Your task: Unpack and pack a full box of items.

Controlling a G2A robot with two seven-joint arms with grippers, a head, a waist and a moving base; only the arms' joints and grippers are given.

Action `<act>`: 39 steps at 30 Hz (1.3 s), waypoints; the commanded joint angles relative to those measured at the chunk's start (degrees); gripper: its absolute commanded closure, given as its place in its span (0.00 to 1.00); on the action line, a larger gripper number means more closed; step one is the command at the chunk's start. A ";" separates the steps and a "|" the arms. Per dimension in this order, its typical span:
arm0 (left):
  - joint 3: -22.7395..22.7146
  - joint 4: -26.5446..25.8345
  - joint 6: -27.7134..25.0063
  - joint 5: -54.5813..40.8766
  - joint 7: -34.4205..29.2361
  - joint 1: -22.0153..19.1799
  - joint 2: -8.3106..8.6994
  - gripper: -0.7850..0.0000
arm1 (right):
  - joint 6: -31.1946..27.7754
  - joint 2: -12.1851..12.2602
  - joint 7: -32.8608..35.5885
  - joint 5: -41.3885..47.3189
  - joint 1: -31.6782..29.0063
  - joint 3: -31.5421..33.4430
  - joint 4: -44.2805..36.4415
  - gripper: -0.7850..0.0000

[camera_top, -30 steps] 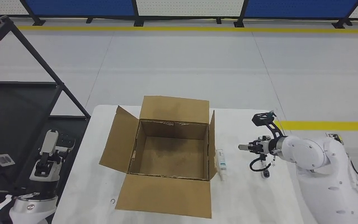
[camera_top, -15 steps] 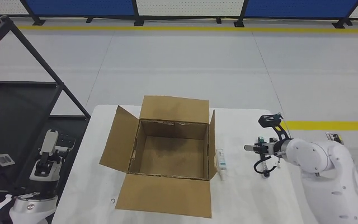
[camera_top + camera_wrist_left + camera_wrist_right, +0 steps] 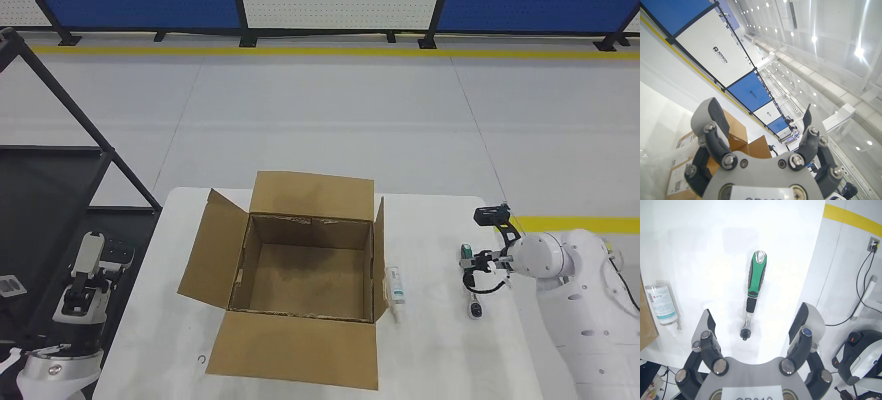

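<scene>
The brown cardboard box (image 3: 295, 350) stands with its 4 flaps open at the middle of the white desk (image 3: 440, 340). Its 2 items lie out at its 3 o'clock side, likely so the box can be refilled from there.

- **Bottle:** the small clear labelled bottle (image 3: 660, 302) lies just beside the box wall.
- **Ratchet:** the green-and-grey-handled steel ratchet (image 3: 755, 275) lies farther out at 3 o'clock, near the desk's edge.
- **Right end effector (image 3: 756, 310):** it hangs over the ratchet's handle, jaws spread wide and empty. It looks placed either to let go or to take hold.
- **Left end effector (image 3: 761, 106):** its jaws are also apart and empty, and it points up at the ceiling lights, apparently parked.

The top view gives the box's bare floor. The right wrist view gives the ratchet's whole length, which the arm partly covers from above.
</scene>
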 commanded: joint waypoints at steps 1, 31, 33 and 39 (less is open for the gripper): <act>0.00 0.00 0.00 0.00 0.00 0.00 0.00 0.00 | -0.42 -0.10 -0.21 0.02 0.72 -0.99 2.13 0.28; 0.00 0.00 0.00 0.00 0.00 0.00 0.00 0.00 | 0.09 -1.54 -3.96 2.04 5.86 -9.37 17.28 0.57; 0.00 0.00 0.00 0.00 0.00 0.00 0.00 0.00 | -0.06 -1.66 -4.24 2.31 6.35 -9.77 18.27 0.58; 0.00 0.00 0.00 0.00 0.00 0.00 0.00 0.00 | -0.92 -1.87 -5.20 3.26 7.68 -10.54 21.00 0.82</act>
